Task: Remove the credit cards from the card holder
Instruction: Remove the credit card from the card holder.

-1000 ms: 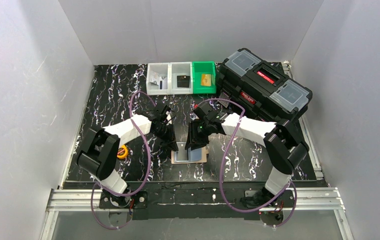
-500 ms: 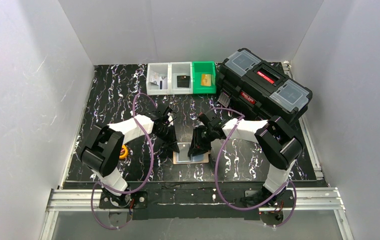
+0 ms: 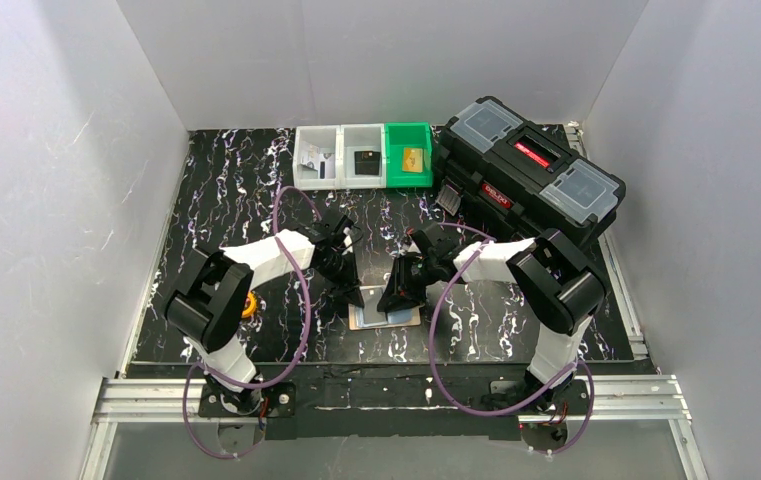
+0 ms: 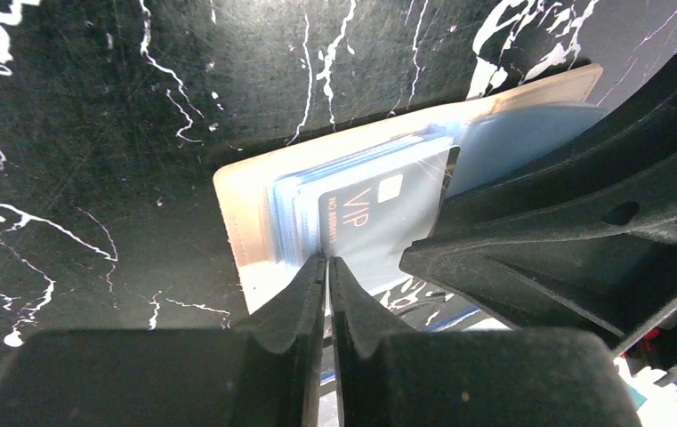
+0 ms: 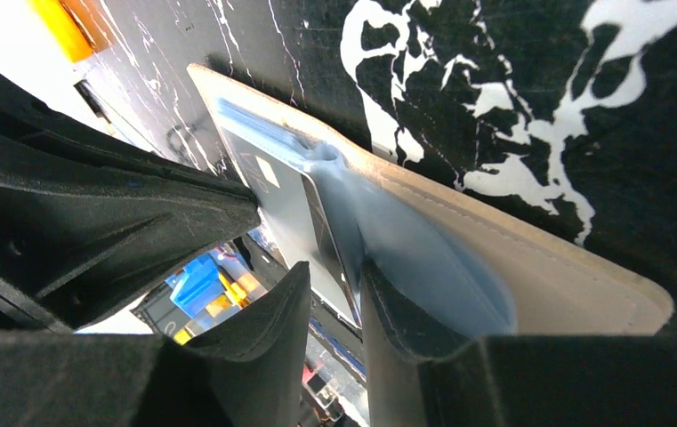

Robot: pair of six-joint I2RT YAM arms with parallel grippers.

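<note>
The cream-beige card holder (image 3: 399,320) lies open on the black marbled table, near the front centre. In the left wrist view it (image 4: 238,209) holds pale blue sleeves and a grey-blue card (image 4: 379,222) marked VIP. My left gripper (image 4: 327,260) is shut, its tips down on the holder's near edge by the sleeves; in the top view it (image 3: 351,295) sits at the holder's left side. My right gripper (image 5: 334,285) is narrowly open, with the edge of the card (image 5: 292,209) running into the gap beside one finger (image 5: 383,307), which rests on a blue sleeve. A tan-gold card lies in the green bin.
A large black toolbox (image 3: 531,175) stands at the back right. Two white bins and one green bin (image 3: 364,155) stand at the back centre. A small orange item (image 3: 247,305) lies beside the left arm. White walls close in three sides.
Both grippers have moved down and in onto the card holder. The right wrist has dropped lowest, to the holder's right part.
</note>
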